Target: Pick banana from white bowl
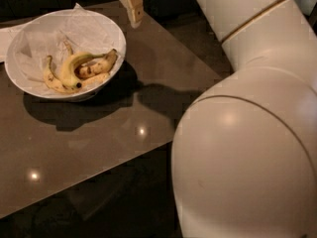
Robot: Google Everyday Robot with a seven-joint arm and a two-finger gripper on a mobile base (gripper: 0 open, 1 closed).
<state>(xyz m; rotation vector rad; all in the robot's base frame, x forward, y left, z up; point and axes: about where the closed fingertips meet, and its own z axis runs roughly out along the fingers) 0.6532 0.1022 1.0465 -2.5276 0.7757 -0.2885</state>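
The white bowl (101, 26), lined with crumpled white paper, stands at the back left of the dark table. In it lies the plump greenish-yellow banana (72, 67) with a black tip, curved between two thinner brown-spotted bananas (96, 66). My gripper (132, 3) hangs at the top of the view, above the table just right of the bowl's rim, and holds nothing that I can see. Its upper part is cut off by the frame edge.
My white arm (247, 113) fills the right half of the view. The glossy brown table (99, 138) has its front edge running diagonally at the bottom and its right edge near my arm. A white paper (6, 33) lies at the far left.
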